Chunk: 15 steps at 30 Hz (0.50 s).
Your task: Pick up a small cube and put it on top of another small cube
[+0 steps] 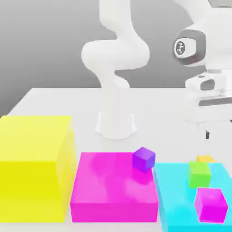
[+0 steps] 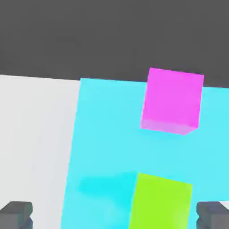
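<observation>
Green cube (image 2: pixel 160 201) on a cyan block (image 2: pixel 103 147) looks light and rigid; grip its flat opposite sides. Claw (image 2: pixel 114 214) hovers above, wide open, empty.

Cyan slab (image 2: pixel 103 134): green cube (image 2: pixel 161 201) and pink cube (image 2: pixel 172 100) stand apart, bare strip between them. Gripper (image 2: pixel 114 217) open above, fingertips (image 2: pixel 15 214) straddling nothing. Yellow block (image 1: pixel 34 165): tall wall at exterior view's left. Magenta slab (image 1: pixel 108 190): purple cube (image 1: pixel 143 159) at corner, rest bare
</observation>
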Tool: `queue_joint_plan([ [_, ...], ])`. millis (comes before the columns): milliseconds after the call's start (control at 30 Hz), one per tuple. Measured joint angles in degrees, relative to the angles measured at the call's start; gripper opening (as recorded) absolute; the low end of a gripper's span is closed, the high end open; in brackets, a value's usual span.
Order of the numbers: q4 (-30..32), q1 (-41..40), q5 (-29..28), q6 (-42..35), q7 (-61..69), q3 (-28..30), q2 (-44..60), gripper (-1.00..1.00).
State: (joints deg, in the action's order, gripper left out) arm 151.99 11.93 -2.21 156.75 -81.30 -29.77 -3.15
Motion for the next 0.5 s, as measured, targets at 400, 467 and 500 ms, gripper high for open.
queue_joint_plan([
  [400,0.4,18.9,-25.6,14.1,-26.1,16.9,23.0,-1.0],
  [467,0.4,18.9,-25.6,14.1,-26.1,16.9,23.0,-1.0],
  [500,0.4,18.9,-25.6,14.2,-26.1,16.9,23.0,-1.0],
])
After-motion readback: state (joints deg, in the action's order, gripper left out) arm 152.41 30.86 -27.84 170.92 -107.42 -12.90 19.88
